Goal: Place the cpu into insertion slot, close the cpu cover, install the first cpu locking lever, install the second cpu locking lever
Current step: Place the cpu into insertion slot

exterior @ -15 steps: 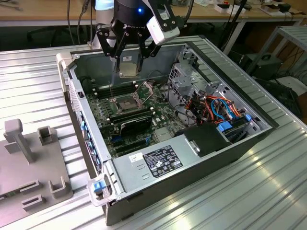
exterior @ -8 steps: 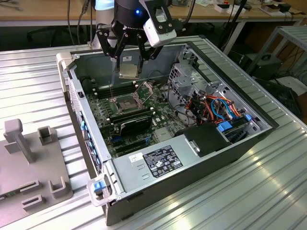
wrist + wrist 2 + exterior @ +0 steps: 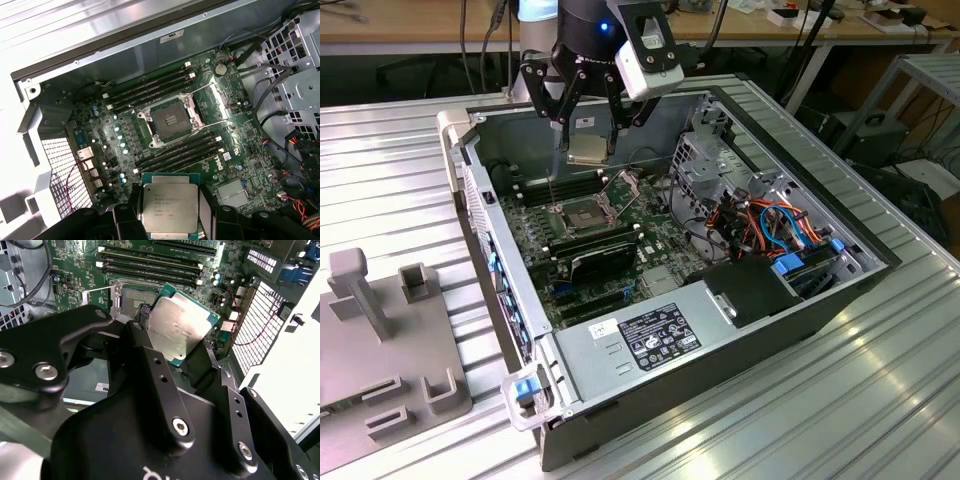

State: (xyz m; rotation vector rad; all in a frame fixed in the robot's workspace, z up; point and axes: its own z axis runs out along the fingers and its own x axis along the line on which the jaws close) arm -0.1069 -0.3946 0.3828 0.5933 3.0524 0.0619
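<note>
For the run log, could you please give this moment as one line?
gripper: shut on cpu | cpu: aloft, not seated | insertion slot: empty | cpu cover: open

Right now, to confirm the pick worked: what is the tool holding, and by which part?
The tool grips the cpu by two opposite edges; it is not yet in the insertion slot.

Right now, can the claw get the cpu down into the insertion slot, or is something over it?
Probably yes. The claw holds the cpu above the board; in the first wrist view the insertion slot lies open, dark pin field bare, nothing lying over it.
</note>
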